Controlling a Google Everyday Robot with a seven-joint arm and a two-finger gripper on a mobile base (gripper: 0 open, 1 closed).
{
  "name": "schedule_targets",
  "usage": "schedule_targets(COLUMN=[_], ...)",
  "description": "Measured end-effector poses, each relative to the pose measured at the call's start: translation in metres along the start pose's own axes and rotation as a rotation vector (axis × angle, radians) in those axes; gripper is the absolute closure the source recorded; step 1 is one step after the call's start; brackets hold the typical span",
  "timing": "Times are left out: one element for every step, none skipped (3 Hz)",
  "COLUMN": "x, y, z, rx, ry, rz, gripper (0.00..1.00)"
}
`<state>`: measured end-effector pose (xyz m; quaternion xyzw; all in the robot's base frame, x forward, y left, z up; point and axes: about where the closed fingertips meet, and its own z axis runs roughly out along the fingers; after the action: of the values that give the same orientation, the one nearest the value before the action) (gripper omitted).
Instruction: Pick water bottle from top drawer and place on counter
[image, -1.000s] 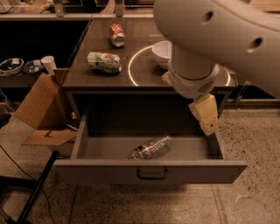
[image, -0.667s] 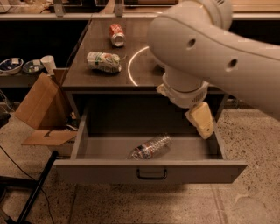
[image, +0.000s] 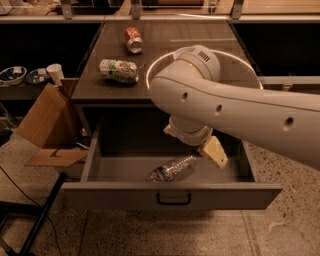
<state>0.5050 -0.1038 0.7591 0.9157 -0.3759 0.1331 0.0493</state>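
Observation:
The water bottle, clear and ribbed, lies on its side on the floor of the open top drawer, near the front middle. My gripper hangs from the big white arm down into the drawer, just above and right of the bottle. It is open and holds nothing. One tan finger points down right of the bottle and the other peeks out left of the wrist. The counter with its white ring lies behind the drawer, partly hidden by the arm.
A white-and-green snack bag and a red soda can lie on the counter's left half. A cardboard box stands left of the drawer, with bowls and a cup on a shelf behind it. A black stand leg crosses the floor.
The arm has swung left and lower over the drawer, bringing the gripper from the drawer's right side to just above the bottle. The bottle has not moved.

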Motion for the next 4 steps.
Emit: schedule_targets(x=[-0.020,-0.041,-0.055,-0.063], y=[-0.020,-0.042,-0.064,-0.078], z=[0.034,0.063,0.088,0.116], rx=[-0.011,-0.001,0.032,0.066], ry=[-0.030,-0.059,-0.089,-0.122], rz=[-0.059,-0.092,-0.073,-0.033], gripper=[0.00,0.00,0.00,0.00])
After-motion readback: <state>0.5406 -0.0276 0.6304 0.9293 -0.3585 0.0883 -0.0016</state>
